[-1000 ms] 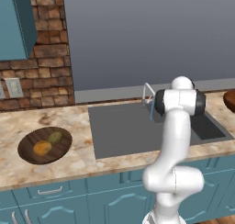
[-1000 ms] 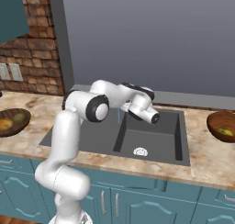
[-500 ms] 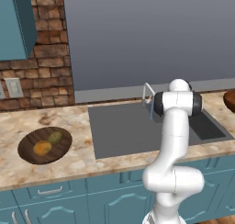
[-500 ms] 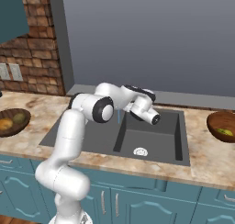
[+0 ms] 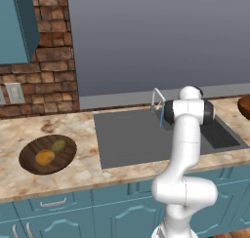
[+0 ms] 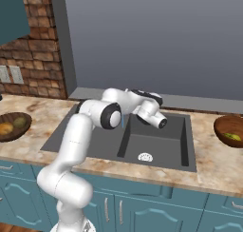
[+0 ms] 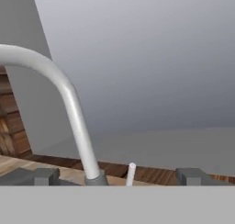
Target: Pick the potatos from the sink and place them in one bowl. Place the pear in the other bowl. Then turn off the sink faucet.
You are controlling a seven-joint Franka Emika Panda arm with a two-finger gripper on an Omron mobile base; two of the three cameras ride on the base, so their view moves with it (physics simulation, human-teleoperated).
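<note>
The gripper (image 7: pixel 119 179) is seen spread wide and empty, its dark blocky fingertips (image 7: pixel 192 176) at 6 o'clock in the hand view. Between them rise the slim, smooth silver faucet (image 7: pixel 69 99) — arching to 10 o'clock — and its small white lever (image 7: pixel 131 172). From the left base, two rounded potatoes (image 5: pixel 51 152), orange and olive, are shown in the dark wood-grain bowl (image 5: pixel 29 160) at 9 o'clock of the matte grey sink (image 5: pixel 127 139). From the right base, the pear (image 6: pixel 232 136) is shown in the reddish bowl (image 6: pixel 223 127) at 3 o'clock.
</note>
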